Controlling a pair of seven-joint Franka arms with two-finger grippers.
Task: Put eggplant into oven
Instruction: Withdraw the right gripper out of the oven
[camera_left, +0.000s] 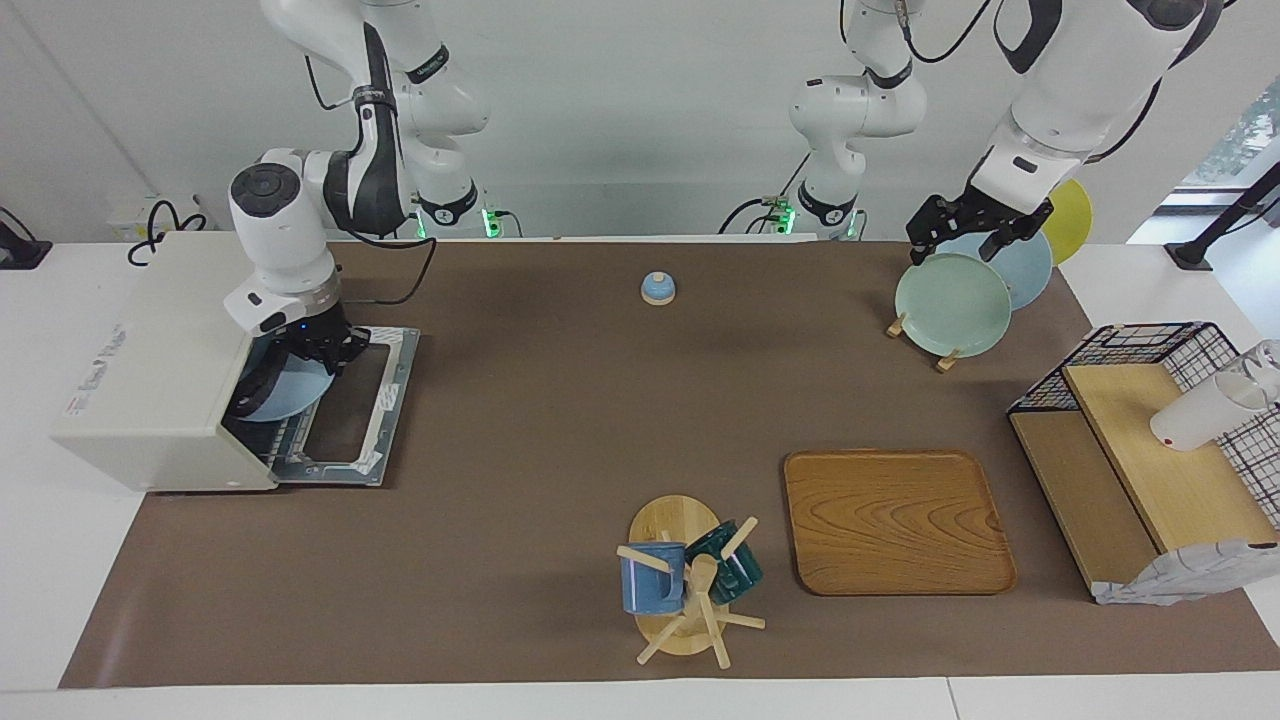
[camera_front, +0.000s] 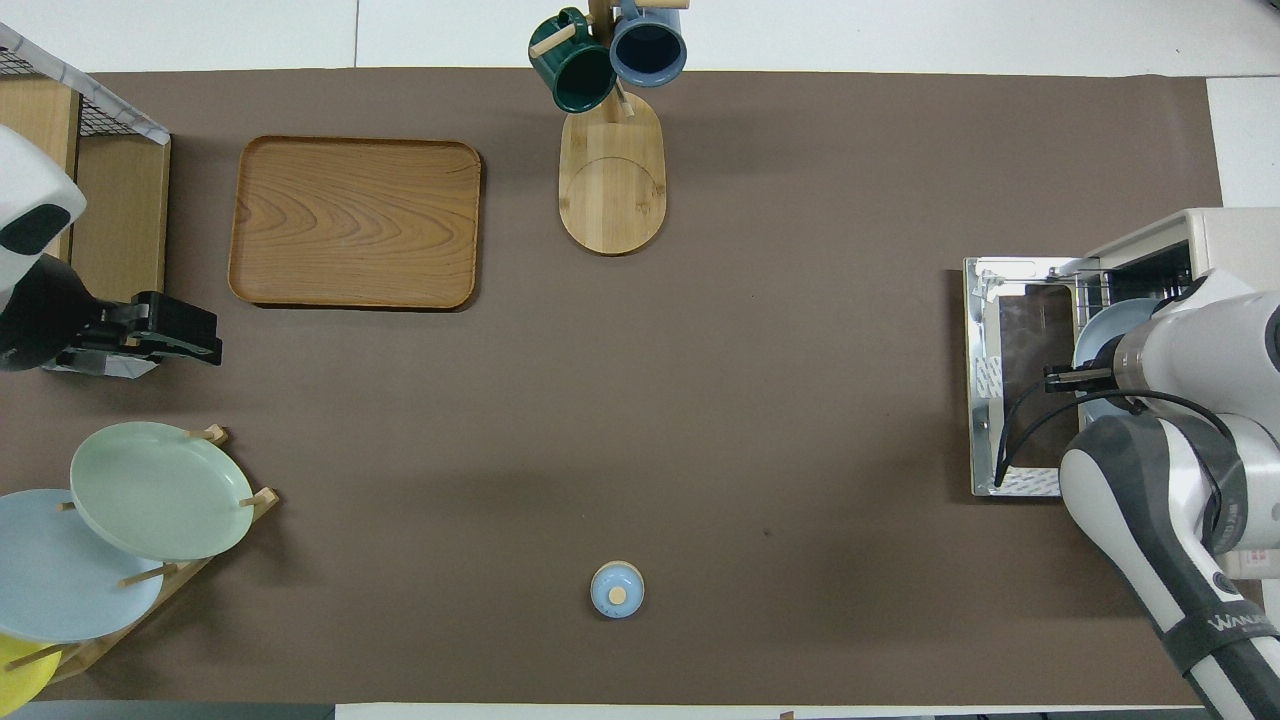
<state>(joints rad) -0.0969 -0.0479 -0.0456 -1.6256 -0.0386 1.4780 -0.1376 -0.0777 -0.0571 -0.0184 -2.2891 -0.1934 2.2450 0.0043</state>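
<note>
Low, right gripper (camera_left: 322, 352) at oven (camera_left: 165, 370) mouth, jaws unclear, left gripper (camera_left: 962, 228) jaws apart.

Matt brown paper covers the desk (camera_left: 560, 420); the tray (camera_left: 897, 520) is smooth grained wood, the oven (camera_left: 150, 370) matt off-white.

The right arm reached down from its base with the elbow bent, its round wrist joint turned upward and the forearm pointing steeply down. The right gripper (camera_left: 318, 348) hung low at that arm's end of the bench; whether its jaws stood apart or together could not be made out. The left arm waited, bent over at its own end, with the left gripper (camera_left: 968, 232) raised and angled downward, its jaws spread wide and holding nothing.
</note>
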